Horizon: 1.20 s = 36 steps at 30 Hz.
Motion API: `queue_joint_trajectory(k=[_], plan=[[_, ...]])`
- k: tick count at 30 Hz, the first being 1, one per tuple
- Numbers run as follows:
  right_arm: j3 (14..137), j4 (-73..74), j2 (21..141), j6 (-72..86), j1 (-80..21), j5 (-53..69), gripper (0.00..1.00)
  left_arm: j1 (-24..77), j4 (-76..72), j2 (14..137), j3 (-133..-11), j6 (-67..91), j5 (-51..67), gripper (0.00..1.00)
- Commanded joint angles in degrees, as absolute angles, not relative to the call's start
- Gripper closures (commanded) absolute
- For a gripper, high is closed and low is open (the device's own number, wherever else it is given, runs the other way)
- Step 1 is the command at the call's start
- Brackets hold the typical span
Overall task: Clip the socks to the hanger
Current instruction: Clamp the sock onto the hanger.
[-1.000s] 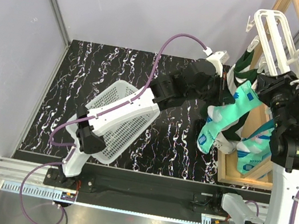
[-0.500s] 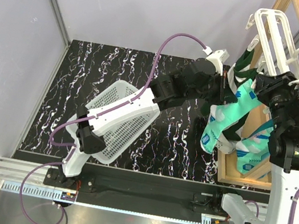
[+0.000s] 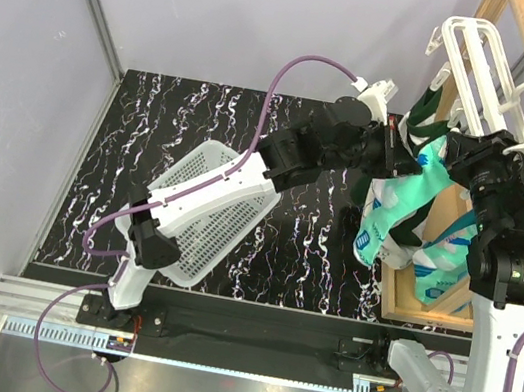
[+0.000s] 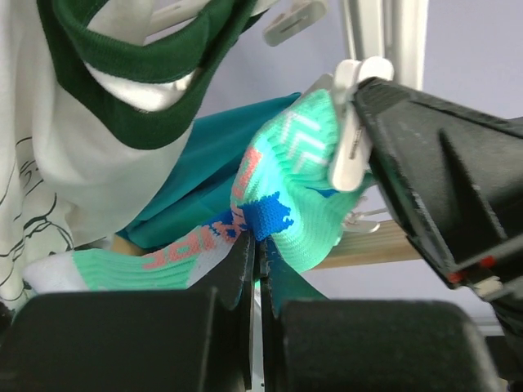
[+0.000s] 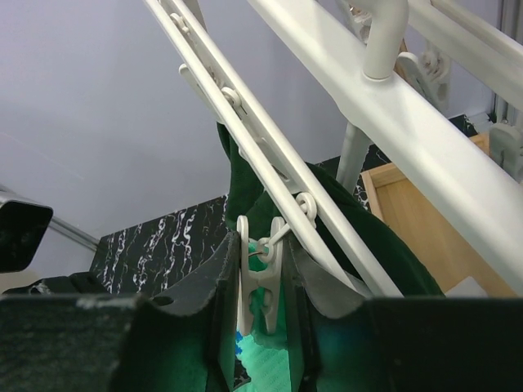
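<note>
Since a second ago, the left hand point(image 4: 259, 253) has lifted its mint sock point(image 4: 302, 204) higher, touching a clip point(image 4: 350, 139) that dangles from the hanger point(image 5: 417, 139). It is clenched on the sock's patch, and the right hand point(image 5: 261, 286) squeezes that clip. Clipping is under way; next, the right hand likely lets the clip close on the cuff.
</note>
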<state>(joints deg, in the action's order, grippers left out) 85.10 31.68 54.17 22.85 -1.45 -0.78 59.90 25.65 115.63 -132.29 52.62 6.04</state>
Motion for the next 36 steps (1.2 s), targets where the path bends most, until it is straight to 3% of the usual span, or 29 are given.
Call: queue_joint_trajectory(k=[1, 10, 18, 20, 32, 35, 36], plan=[[84.9, 35.8, 55.3, 23.4, -2.4, 6.6, 1.00, 59.5, 19.2, 111.0, -132.7, 54.0, 7.9, 1.00], [86.1, 36.6, 55.1, 23.2, -2.4, 3.9, 0.99, 59.7, 17.0, 110.3, -132.1, 55.4, 10.1, 1.00], [87.1, 36.7, 55.6, 23.6, -2.3, 4.5, 0.82, 59.7, 15.4, 110.0, -130.8, 55.2, 10.2, 1.00], [87.4, 37.0, 55.5, 23.9, -2.3, 4.3, 0.70, 59.8, 15.4, 110.6, -131.3, 55.4, 10.3, 1.00], [89.7, 40.8, 55.4, 25.8, -2.4, 3.5, 0.30, 58.5, 13.4, 114.4, -131.4, 56.2, 13.2, 0.99], [91.0, 43.1, 55.1, 26.1, -2.3, 1.9, 0.15, 57.6, 11.1, 114.1, -127.4, 57.4, 13.9, 0.71], [91.4, 43.9, 55.2, 26.1, -2.3, 1.5, 0.10, 57.5, 10.6, 113.9, -126.6, 57.9, 13.9, 0.55]])
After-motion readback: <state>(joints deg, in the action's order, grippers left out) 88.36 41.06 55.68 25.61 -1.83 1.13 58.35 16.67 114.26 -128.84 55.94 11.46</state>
